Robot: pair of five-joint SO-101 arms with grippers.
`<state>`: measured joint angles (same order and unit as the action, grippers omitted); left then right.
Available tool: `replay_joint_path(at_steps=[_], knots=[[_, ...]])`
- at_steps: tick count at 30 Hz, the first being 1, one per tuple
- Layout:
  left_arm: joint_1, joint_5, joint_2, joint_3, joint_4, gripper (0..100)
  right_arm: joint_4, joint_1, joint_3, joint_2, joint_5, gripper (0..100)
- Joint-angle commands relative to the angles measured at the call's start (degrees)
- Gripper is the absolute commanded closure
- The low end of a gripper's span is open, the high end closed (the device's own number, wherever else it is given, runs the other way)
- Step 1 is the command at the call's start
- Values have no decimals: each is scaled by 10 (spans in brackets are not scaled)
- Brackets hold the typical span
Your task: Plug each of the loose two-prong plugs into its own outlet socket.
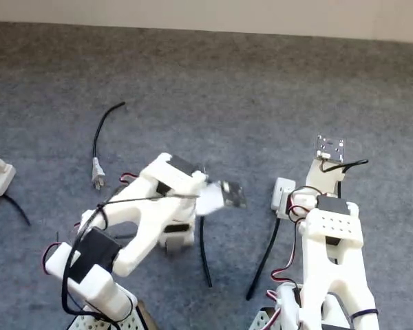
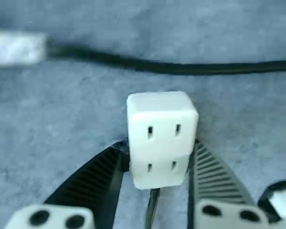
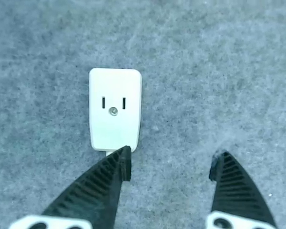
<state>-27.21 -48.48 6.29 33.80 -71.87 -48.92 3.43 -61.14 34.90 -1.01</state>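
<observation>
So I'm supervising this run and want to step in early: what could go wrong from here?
The left gripper grips the outlet cube only near one end, so it might twist or slip. The right gripper is open with one finger at the edge of the flat outlet; closing could shove it across the carpet.

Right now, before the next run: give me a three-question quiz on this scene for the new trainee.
1. True or false: the right gripper is shut on the flat white outlet.
2. What does the left gripper hold? A: a two-prong plug. B: the white socket block. C: a black cord.
3. Fill in: the loose plug lies on the grey ____.

Key: 1 false, it stands open, one fingertip at the outlet's edge. 2 B. 3 carpet.
</observation>
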Motion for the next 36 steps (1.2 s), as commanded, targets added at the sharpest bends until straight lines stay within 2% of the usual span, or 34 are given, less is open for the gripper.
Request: replay_joint_path(at_steps=[1, 3, 11, 13, 19, 22, 25, 27, 30, 33, 36], knots=[[-23, -82, -10, 6, -92, 664, 8, -5, 9, 14, 5, 738], [-11, -108, -14, 0, -120, 680, 8, -5, 10, 14, 5, 738], [68, -99, -140, -7, -113, 740, 8, -5, 11, 14, 5, 738], [107, -49, -182, -10, -71, 739, 8, -5, 11, 14, 5, 738], [304, 78, -263, -36, 75, 740, 8, -7, 9, 14, 7, 738], [364, 200, -267, -30, 106, 740, 8, -40, 11, 10, 24, 738], [401, 326, -266, -15, 111, 740, 5, -87, 15, 7, 55, 738], [403, 401, -266, 9, 111, 740, -3, -116, 41, 6, 55, 738], [406, 504, -266, 54, 142, 738, -90, -170, 131, 6, 55, 738], [453, 517, -267, 69, 204, 739, -167, -261, 226, 6, 54, 738], [490, 539, -262, 94, 236, 740, -164, -361, 250, 6, 20, 738]])
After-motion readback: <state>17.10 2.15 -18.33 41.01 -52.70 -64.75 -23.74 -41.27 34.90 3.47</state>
